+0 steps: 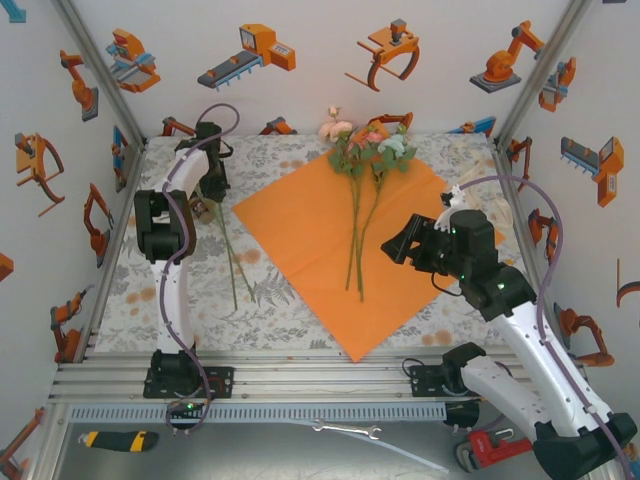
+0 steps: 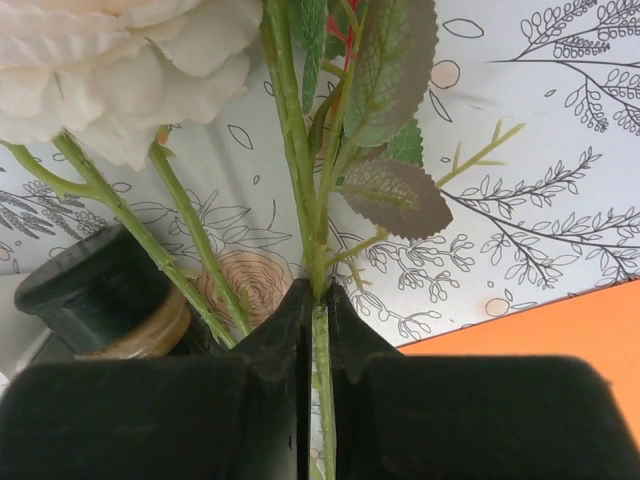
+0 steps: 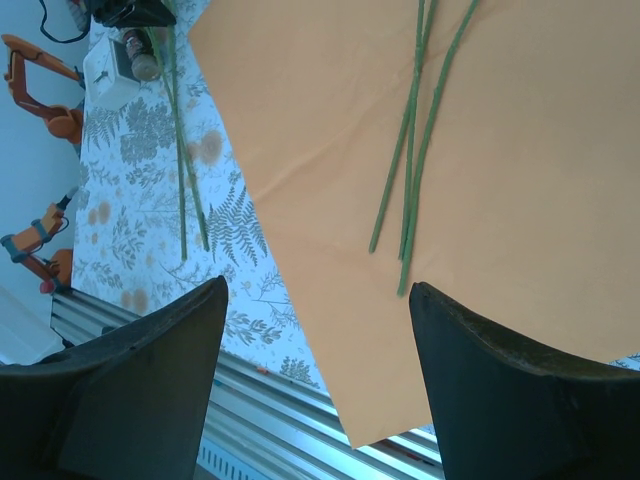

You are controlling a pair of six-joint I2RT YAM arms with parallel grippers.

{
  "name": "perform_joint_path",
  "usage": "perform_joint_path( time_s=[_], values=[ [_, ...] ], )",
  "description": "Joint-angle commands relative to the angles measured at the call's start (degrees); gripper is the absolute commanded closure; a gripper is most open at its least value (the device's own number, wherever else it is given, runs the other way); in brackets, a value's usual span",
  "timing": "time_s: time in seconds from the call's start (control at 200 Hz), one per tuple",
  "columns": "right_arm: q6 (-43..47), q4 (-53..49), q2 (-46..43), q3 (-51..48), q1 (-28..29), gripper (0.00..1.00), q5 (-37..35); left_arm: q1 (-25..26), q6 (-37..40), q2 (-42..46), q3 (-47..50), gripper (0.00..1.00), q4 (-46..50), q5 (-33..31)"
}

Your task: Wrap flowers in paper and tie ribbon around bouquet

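The left jaws are pinched together on one thin green stem (image 2: 322,390) of the flowers, high on its bare length below the leaves (image 2: 395,190). A cream-white rose (image 2: 100,60) hangs just beyond them. This sprig and a second stalk (image 1: 232,270) lie on the far left of the bench (image 1: 280,310), off the paper, with their cut ends pointing to the near side. The right jaws stand wide apart with nothing between them, hovering over the near right part of the paper (image 3: 520,150).

The rest of the flowers (image 1: 365,150) lie on the paper (image 1: 300,235). Their heads are at its far corner and their long stems (image 3: 410,160) run toward the near side.

The sprig looks very light, and its stem looks springy rather than stiff. A grip on the bare stalk seems right, since petals and leaves would crush or slip. Even held so high, the heavy head will likely droop and swing, and the smooth stalk may twist between the jaws.

The sheet looks thin, limp and easily creased. It is probably best lifted by a corner or edge, though lying flat on the cloth it will be hard to get under.

No brand, label or writing can be read anywhere. The walls carry only orange robot-arm stickers (image 1: 255,50), and the tools (image 1: 345,430) on the near ledge show no legible marks.
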State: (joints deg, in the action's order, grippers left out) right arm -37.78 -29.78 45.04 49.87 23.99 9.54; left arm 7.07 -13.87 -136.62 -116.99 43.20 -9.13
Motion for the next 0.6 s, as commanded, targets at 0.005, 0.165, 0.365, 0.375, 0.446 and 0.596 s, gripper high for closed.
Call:
perform_joint_path(
  time_s=[0.005,0.165,0.365,0.375,0.446,0.596],
  values=[
    [-1.16,-0.63,-0.87,0.99,0.21,0.33,-0.4,-0.3,0.29,2.9,-1.52,0.97,3.28,3.84],
    [-1.15,0.03,-1.05,1.09,0.19,0.33,-0.27,-0.04,-2.34,9.79,-1.41,1.0,0.97,10.54],
    [-1.32,0.25,-1.09,1.11,0.23,0.33,-0.21,0.68,-6.55,20.67,4.42,1.0,-6.26,15.78],
    [-1.33,0.25,-1.11,1.11,0.19,0.33,-0.24,0.73,-6.77,21.15,4.76,1.0,-6.57,15.98],
    [-1.33,0.29,-1.25,0.98,0.2,0.33,-0.39,1.29,-8.56,24.84,7.55,1.0,-10.24,17.77],
    [-1.41,0.6,-1.12,0.89,0.21,0.33,-0.36,3.11,-17.99,32.13,16.89,1.0,-25.8,26.09]
  ],
)
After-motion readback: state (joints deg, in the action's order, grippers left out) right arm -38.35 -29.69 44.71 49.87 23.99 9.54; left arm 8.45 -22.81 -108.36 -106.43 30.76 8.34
